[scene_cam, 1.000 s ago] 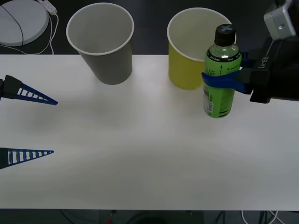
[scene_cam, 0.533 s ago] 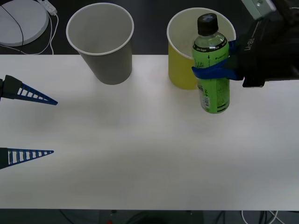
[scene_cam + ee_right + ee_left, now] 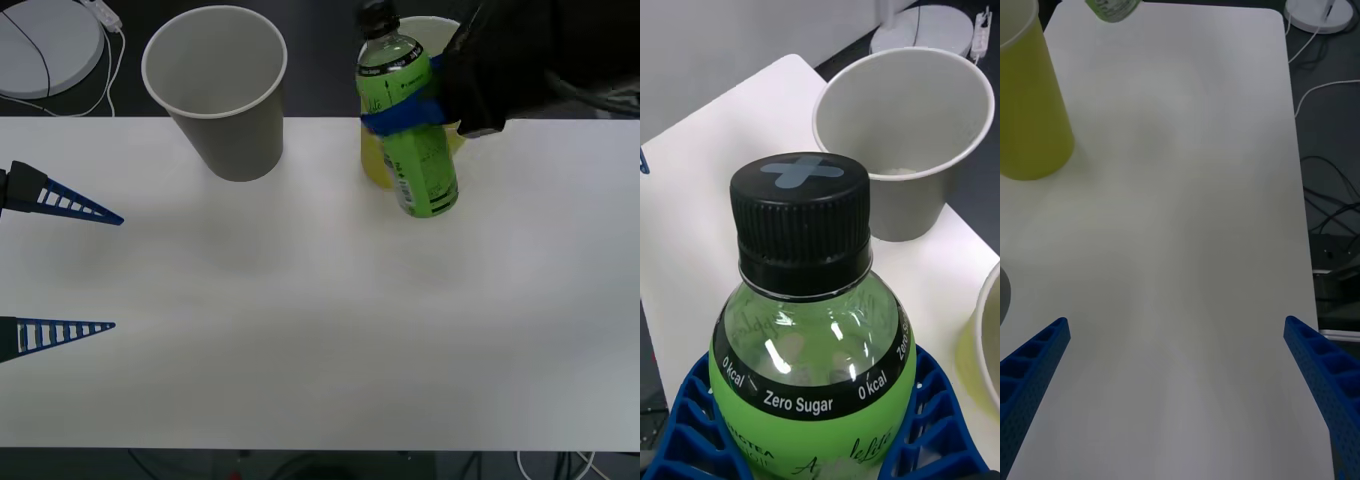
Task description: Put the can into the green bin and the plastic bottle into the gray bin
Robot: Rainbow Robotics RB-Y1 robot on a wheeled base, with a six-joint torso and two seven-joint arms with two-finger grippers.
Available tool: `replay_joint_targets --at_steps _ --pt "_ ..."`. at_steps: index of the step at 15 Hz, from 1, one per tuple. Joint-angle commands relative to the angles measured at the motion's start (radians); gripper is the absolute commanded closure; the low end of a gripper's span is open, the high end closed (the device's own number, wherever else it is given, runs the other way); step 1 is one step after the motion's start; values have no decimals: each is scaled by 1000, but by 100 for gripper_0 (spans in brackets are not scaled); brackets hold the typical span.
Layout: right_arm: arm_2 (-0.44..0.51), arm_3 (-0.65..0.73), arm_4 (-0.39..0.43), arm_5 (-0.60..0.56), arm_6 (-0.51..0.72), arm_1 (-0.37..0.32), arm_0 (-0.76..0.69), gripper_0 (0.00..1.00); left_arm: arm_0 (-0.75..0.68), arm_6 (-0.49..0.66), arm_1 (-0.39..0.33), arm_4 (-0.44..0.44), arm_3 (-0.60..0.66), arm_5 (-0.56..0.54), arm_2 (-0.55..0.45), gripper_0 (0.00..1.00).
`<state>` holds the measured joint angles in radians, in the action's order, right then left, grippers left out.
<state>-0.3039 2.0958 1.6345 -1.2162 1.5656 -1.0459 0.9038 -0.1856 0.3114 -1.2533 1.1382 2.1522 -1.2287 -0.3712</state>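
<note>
My right gripper (image 3: 400,115) is shut on the plastic bottle (image 3: 416,165), a bright green one with a black cap (image 3: 800,202). It holds the bottle tilted and off the table, in front of the green bin (image 3: 376,150). To the left of the bottle stands the gray bin (image 3: 225,100), open side up; the right wrist view looks past the cap into that same gray bin (image 3: 902,127). At the table's left edge my left gripper (image 3: 118,272) waits open with nothing between its fingers. The can is out of view.
A white round disc (image 3: 45,45) with a cable lies beyond the table's back left corner. The white table (image 3: 300,330) stretches wide in front of both bins. Cables (image 3: 1330,225) lie on the dark floor past the table's edge.
My right gripper has carried the bottle left and up, from the green bin's right side to in front of it, and the bottle now leans. The left arm has not moved.
</note>
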Motion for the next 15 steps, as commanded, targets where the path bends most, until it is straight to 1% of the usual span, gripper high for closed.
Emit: replay_joint_targets --at_steps 1,4,10,15 --pt "-64 -74 41 -46 18 53 102 100 0 0 0 0 0 0 0 0" --pt "-150 -164 94 -52 27 119 201 100 0 0 0 0 0 0 0 0" --pt "-159 -370 219 -206 28 305 342 100 0 0 0 0 0 0 0 0" --pt "-178 -545 317 -215 28 432 434 100 0 0 0 0 0 0 0 0"
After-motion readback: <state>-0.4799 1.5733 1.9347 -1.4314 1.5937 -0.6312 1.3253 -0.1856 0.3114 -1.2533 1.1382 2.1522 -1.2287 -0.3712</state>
